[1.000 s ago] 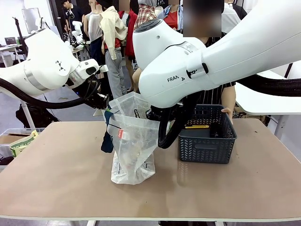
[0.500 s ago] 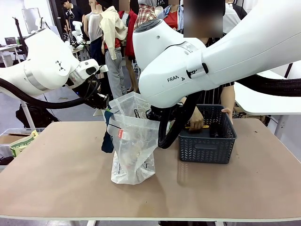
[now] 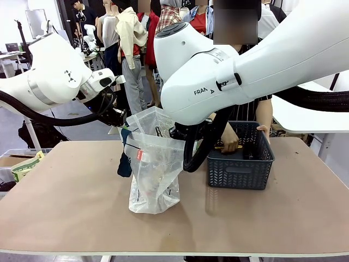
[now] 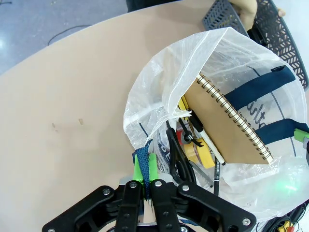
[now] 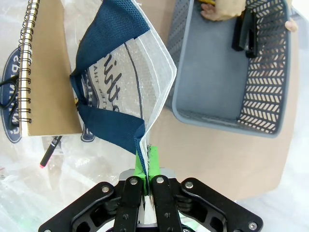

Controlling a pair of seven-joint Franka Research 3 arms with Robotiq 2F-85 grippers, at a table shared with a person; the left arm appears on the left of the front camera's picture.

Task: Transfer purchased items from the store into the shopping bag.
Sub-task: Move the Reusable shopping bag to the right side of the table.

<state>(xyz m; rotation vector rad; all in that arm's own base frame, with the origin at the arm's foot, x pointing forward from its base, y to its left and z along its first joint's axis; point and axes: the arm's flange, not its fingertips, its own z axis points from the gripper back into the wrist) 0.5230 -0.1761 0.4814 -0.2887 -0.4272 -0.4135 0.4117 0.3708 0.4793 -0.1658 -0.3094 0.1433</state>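
**Bag mouth held open; next item waits in the basket**

The shopping bag (image 3: 155, 169) stands on the surface (image 3: 65, 185), its mouth kept open upward between two pinches. The left hand (image 4: 146, 174) is clamped on the dark rim trim, and the right hand (image 5: 147, 164) is clamped on the opposite rim. Just right of the bag, nearer the right arm, the flat yellow piece (image 3: 218, 147) lies crosswise in the basket (image 3: 240, 174), under the person's hand (image 3: 229, 142).

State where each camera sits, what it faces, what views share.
Front: fixed between left arm and right arm, facing across the table to the person's hand in the basket.
Left wrist: above the shopping bag, looking into it; left gripper clamps its rim.
Right wrist: looking down on bag and basket; right gripper clamps the bag's edge.
Shared: both wrists see the spiral notebook.
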